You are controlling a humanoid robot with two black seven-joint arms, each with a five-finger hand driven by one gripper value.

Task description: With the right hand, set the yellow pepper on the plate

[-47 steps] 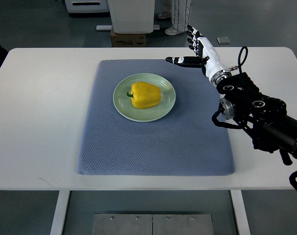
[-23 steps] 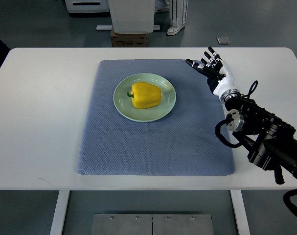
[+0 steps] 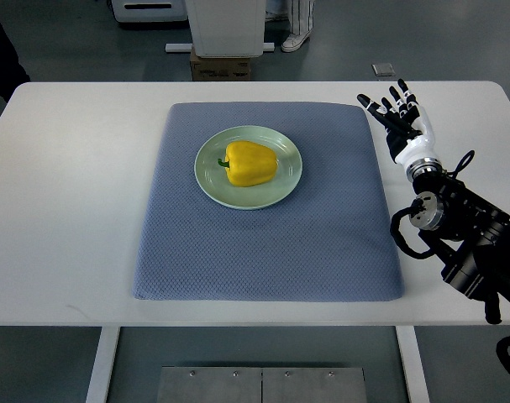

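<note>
Yellow pepper (image 3: 250,164): lying on the plate (image 3: 288,180), stem pointing left. Right hand (image 3: 402,117): fingers spread, empty, well apart to the pepper's right.

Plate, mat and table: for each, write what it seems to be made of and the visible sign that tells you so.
Plate: likely glazed ceramic or melamine; pale green, smooth, with a soft sheen on the rim.
Mat: woven or knitted fabric, possibly over foam; blue-grey, matte, with a fine dimpled texture and rounded corners.
Table: probably laminate or painted board; flat, white, even and low-gloss.
</note>
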